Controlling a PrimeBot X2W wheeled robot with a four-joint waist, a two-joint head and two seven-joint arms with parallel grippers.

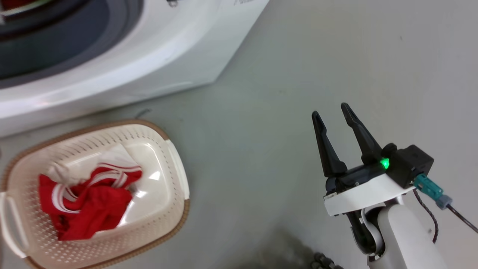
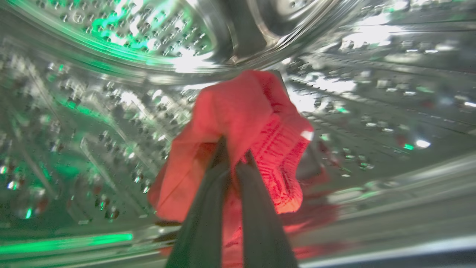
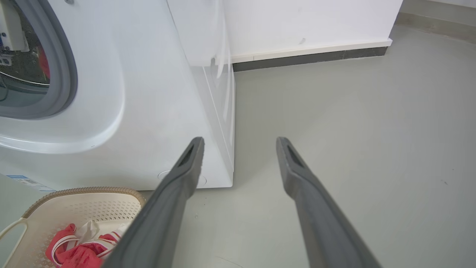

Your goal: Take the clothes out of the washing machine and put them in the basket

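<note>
Left tool (image 2: 235,147) pinches red cloth (image 2: 241,108) inside washing machine drum (image 2: 111,111); right tool (image 1: 330,110) spread; basket (image 1: 178,168) holds clothes (image 1: 93,205).

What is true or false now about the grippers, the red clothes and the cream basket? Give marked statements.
1. The left gripper is shut on bright red soft fabric inside the shiny perforated steel drum. True.
2. The right gripper holds clothing. False: it is open, empty, above the grey floor.
3. The cream plastic perforated basket is empty. False: a red garment with white stripes lies in it.
4. The basket stands on the floor in front of the large white washing machine. True.
</note>
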